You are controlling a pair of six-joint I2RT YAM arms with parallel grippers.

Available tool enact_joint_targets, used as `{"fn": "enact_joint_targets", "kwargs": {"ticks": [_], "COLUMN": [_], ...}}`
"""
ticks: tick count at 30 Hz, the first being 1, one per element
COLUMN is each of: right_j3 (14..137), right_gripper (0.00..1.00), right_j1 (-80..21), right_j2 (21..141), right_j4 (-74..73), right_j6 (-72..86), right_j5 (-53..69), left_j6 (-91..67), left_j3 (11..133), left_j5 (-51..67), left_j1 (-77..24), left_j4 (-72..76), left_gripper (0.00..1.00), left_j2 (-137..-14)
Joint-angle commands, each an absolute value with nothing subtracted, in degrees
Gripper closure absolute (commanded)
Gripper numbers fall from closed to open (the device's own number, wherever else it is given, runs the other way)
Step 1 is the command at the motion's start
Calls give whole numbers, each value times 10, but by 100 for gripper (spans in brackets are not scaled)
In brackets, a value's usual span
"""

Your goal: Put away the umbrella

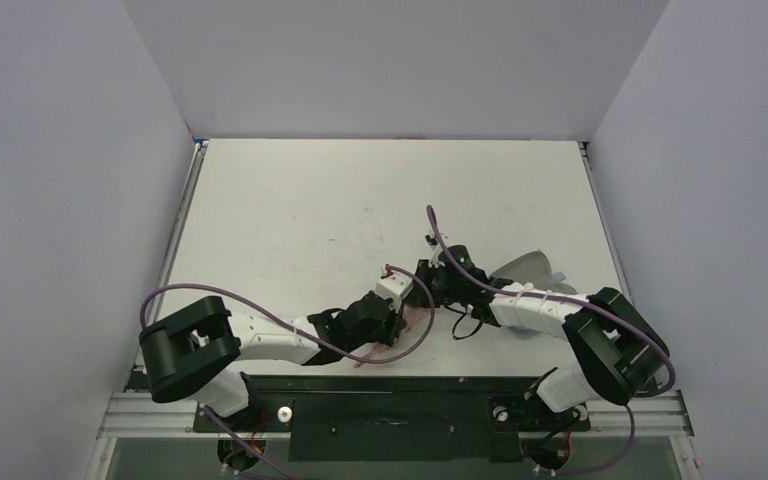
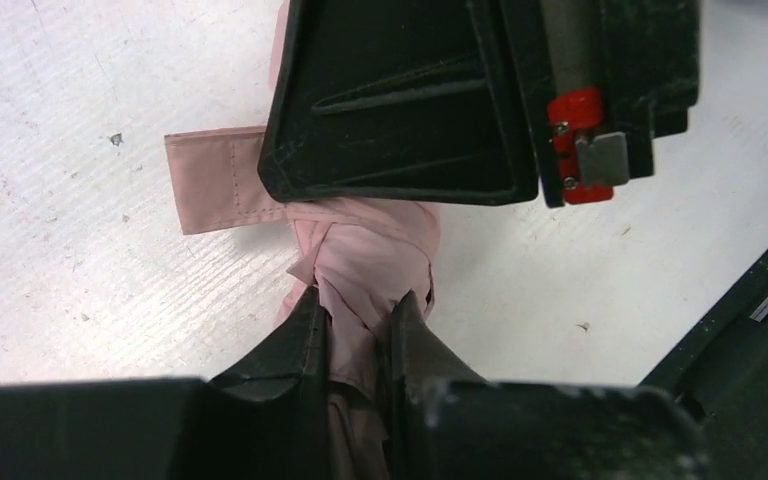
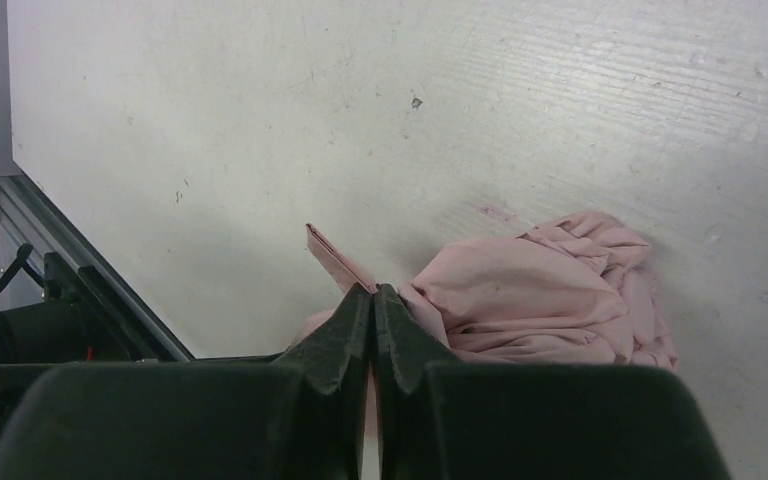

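Umbrella [image 3: 540, 290] sits bunched up close to the table's [image 1: 310, 200] near edge. Left gripper [image 2: 358, 318] clamps its fabric, right gripper [image 3: 373, 292] is pinched closed right beside it. Wide bare tabletop behind.

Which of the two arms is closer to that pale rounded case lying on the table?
Right. The right gripper is just left of the case, its arm alongside it; the left gripper is farther left, clamped on the umbrella.

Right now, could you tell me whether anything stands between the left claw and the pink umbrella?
Nothing visible does: the left claw is shut on the bunched, pale salmon-pink fabric umbrella, its fingers pressing the cloth directly.
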State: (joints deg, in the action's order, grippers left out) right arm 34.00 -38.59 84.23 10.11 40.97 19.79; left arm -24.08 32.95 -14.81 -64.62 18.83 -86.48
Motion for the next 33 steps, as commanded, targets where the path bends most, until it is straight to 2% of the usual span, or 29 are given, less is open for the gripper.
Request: {"fn": "enact_joint_targets", "kwargs": {"ticks": [1, 8, 15, 26, 33], "right_j3": [303, 310, 327, 310, 324], "right_gripper": [100, 100, 100, 100, 100], "right_j1": [-390, -383, -374, -367, -360], "right_j2": [834, 741, 652, 665, 654], "right_j4": [-6, 13, 15, 123, 121], "right_j6": [389, 422, 455, 491, 463], "right_j5": [161, 183, 194, 269, 301], "left_j6": [-231, -154, -131, -45, -3], "left_j3": [299, 309, 318, 423, 505], "left_j5": [-167, -315, -353, -494, -601], "left_j1": [-661, -759, -811, -897, -928], "left_j4": [216, 172, 176, 95, 49], "left_gripper": [100, 100, 100, 100, 100], "left_j2": [-866, -857, -876, -983, -1083]}}
